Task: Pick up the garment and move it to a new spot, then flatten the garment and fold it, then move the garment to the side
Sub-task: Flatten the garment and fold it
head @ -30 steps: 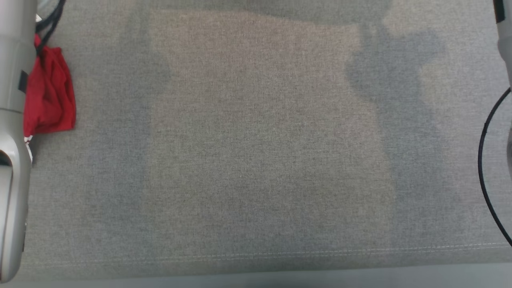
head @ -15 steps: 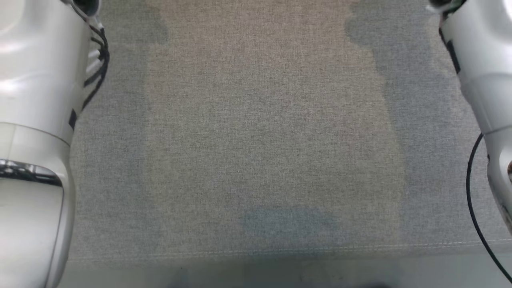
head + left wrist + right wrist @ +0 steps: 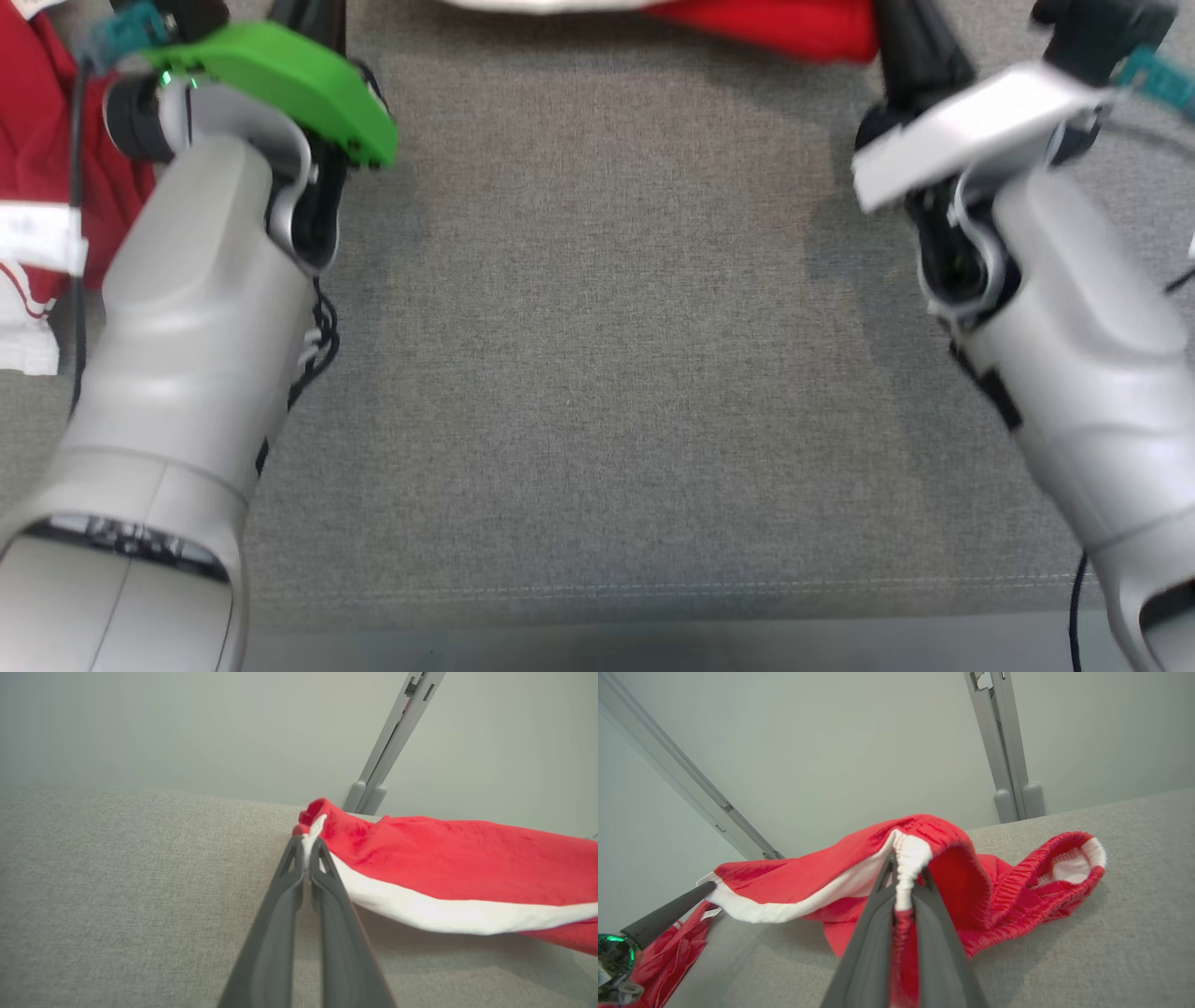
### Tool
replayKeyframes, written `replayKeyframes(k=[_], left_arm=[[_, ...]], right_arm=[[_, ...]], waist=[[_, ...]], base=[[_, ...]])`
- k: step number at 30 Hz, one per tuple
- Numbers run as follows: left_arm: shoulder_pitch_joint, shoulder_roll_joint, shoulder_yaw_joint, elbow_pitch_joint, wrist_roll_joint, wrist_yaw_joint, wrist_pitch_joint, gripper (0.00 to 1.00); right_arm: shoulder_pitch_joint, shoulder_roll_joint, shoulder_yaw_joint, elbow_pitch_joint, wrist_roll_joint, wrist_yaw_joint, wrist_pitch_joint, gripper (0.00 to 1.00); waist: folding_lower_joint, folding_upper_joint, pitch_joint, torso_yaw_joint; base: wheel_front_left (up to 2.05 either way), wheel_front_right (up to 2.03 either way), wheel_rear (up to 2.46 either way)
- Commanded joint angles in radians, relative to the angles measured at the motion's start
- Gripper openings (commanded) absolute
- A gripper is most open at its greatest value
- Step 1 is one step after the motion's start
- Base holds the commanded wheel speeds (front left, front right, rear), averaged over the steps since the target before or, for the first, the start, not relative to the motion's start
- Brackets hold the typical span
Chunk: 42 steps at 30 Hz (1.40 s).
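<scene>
The garment (image 3: pixel 1017 896) is red shorts with white trim and a gathered waistband. My right gripper (image 3: pixel 908 877) is shut on the white waistband, which it holds up off the grey cushion. My left gripper (image 3: pixel 307 851) is shut on a white-trimmed corner of the garment (image 3: pixel 444 868), and the cloth stretches away to the right, raised above the surface. In the head view both forearms reach up the picture. There the garment (image 3: pixel 775 23) spans the top edge between them, and a separate red garment lies at the far left.
A grey woven cushion surface (image 3: pixel 597 373) lies under everything, with a stitched seam (image 3: pixel 653 588) along its front edge. Behind it stand a pale wall and grey metal posts (image 3: pixel 1011 765). A black cable (image 3: pixel 1074 607) hangs by my right arm.
The head view itself has barely shifted across the frames. Both arms now show up to their wrists, and red cloth spans the top edge between them. Both grippers have stayed shut.
</scene>
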Motion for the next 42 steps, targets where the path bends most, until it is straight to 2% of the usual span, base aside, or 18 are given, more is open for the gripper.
replayKeyframes(k=[1, 4, 9, 10, 14, 21, 22, 23, 36, 42], left_arm=[[0.043, 0.02, 0.007, -0.022, 0.007, -0.002, -0.006, 0.0], [0.154, 0.044, 0.026, -0.131, 0.023, 0.016, -0.008, 0.0], [0.392, 0.09, 0.06, -0.354, 0.052, 0.075, -0.007, 0.0], [0.491, 0.109, 0.059, -0.442, 0.055, 0.102, -0.008, 0.0], [0.684, 0.151, 0.055, -0.621, 0.043, 0.173, 0.025, 0.0], [0.957, 0.202, 0.031, -0.906, 0.022, 0.295, 0.126, 0.0], [0.957, 0.202, 0.031, -0.906, 0.022, 0.295, 0.126, 0.0], [1.015, 0.213, 0.022, -0.964, 0.013, 0.324, 0.157, 0.0], [1.242, 0.266, -0.019, -1.169, -0.023, 0.437, 0.279, 0.0], [1.276, 0.283, -0.008, -1.206, -0.034, 0.467, 0.305, 0.0]], right_arm=[[0.041, -0.011, 0.006, -0.016, 0.011, 0.0, -0.003, 0.0], [0.15, -0.029, 0.028, -0.051, 0.02, 0.0, -0.003, 0.0], [0.305, -0.048, 0.049, -0.082, 0.014, 0.0, -0.003, 0.0], [0.354, -0.048, 0.05, -0.09, 0.009, 0.0, -0.003, 0.0], [0.444, -0.042, 0.057, -0.096, -0.011, 0.0, -0.003, 0.0], [0.566, -0.045, 0.06, -0.097, -0.018, 0.0, 0.002, 0.0], [0.566, -0.045, 0.06, -0.097, -0.018, 0.0, 0.002, 0.0], [0.599, -0.058, 0.053, -0.093, -0.025, 0.0, 0.008, 0.0], [0.812, -0.093, -0.018, -0.182, -0.063, 0.0, 0.112, 0.0], [0.911, -0.064, -0.103, -0.245, -0.086, -0.001, 0.165, 0.0]], waist=[[0.0, 0.0, -0.035, -0.002], [0.0, 0.0, -0.073, -0.004], [0.0, 0.0, -0.139, -0.006], [0.0, 0.0, -0.161, -0.011], [0.0, 0.0, -0.21, -0.021], [0.0, 0.0, -0.29, -0.022], [0.0, 0.0, -0.29, -0.022], [0.0, 0.0, -0.31, -0.017], [0.0, 0.0, -0.379, 0.001], [0.0, 0.0, -0.391, 0.001]], base=[[0.0, 0.0, 0.0], [0.0, 0.0, 0.0], [0.0, 0.0, 0.0], [0.0, 0.0, 0.0], [0.0, 0.0, 0.0], [0.0, 0.0, 0.0], [0.0, 0.0, 0.0], [0.0, 0.0, 0.0], [0.0, 0.0, 0.0], [0.0, 0.0, 0.0]])
